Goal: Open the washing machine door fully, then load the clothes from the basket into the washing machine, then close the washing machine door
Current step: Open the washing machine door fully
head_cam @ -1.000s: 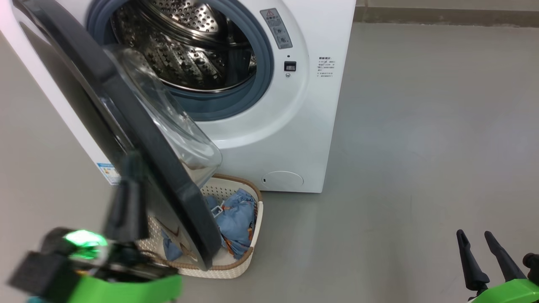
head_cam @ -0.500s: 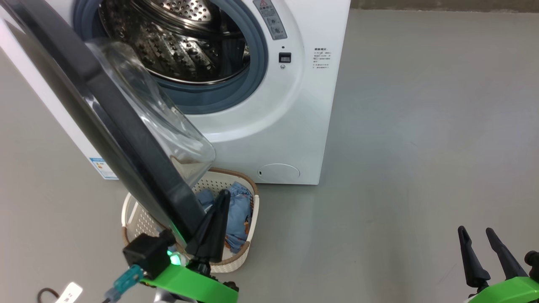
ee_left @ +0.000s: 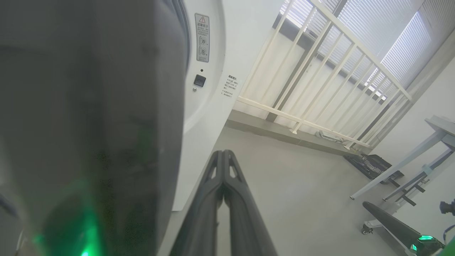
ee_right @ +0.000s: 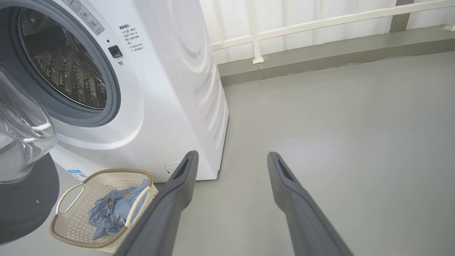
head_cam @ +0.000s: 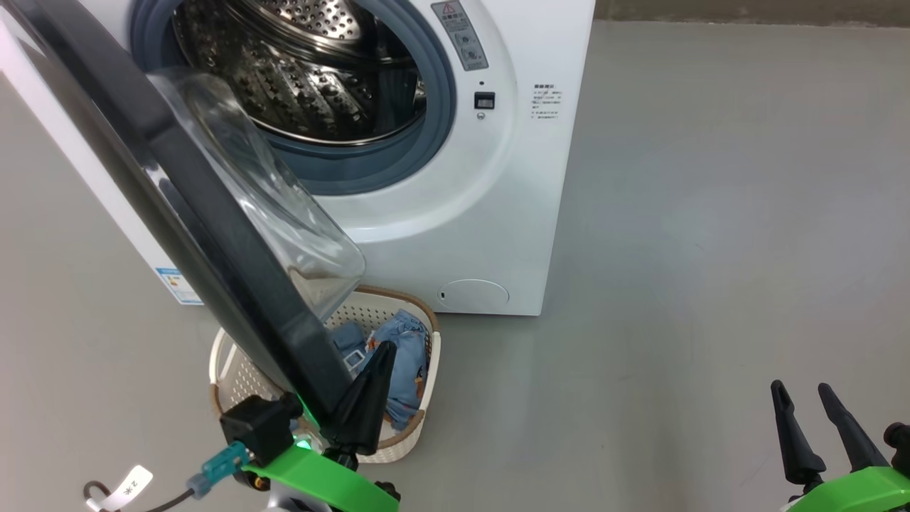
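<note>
Left tool [head_cam: 387, 348]: fingers pressed together, holding nothing, tucked against the inner side of the washing machine door [head_cam: 199, 206] at its lower edge. Touching or just shy, I can't tell. Door is only partway out, hanging over the basket [head_cam: 238, 373] and covering part of the clothes [head_cam: 405, 355]. Step in hand, as I read it: opening. I push with the finger flanks on the door's black rim, not the glass bowl [head_cam: 284, 213], follow the hinge arc slowly, and keep the tips off the basket. Right tool [head_cam: 800, 390]: fingers apart, empty, well aside.
</note>
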Robot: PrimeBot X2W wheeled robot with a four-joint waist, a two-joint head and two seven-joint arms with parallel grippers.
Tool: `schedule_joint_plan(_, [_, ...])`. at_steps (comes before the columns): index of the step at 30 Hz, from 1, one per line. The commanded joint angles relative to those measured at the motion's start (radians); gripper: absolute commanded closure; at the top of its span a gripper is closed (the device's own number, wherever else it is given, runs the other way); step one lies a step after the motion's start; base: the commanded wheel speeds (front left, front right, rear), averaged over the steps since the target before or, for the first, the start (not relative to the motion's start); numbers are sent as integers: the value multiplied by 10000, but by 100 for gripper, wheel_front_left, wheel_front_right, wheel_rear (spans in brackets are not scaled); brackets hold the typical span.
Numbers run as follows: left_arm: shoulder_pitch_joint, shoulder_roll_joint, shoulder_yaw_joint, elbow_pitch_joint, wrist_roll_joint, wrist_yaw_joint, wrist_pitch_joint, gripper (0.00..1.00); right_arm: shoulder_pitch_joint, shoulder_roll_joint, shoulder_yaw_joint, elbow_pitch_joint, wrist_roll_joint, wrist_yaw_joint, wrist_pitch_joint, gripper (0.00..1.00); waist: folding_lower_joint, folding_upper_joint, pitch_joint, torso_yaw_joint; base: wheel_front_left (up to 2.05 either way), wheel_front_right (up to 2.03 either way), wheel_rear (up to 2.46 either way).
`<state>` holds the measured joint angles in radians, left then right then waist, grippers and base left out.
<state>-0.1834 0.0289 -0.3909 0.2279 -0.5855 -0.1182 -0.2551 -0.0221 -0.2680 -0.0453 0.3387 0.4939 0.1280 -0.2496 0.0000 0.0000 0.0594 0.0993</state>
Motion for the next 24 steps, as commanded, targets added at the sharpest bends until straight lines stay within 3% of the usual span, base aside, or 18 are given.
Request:
schedule_joint_plan(1, [-318, 215, 636, -135, 14, 115, -66, 100, -136, -172, 221, -264, -91, 27, -122, 0, 0, 0, -13, 30, 0, 0, 0])
schedule_joint_plan(24, [1519, 214, 2076, -1279, 810, 485, -66, 100, -22, -249, 489, -394, -143, 27, -122, 0, 0, 0, -128, 1072, 0, 0, 0])
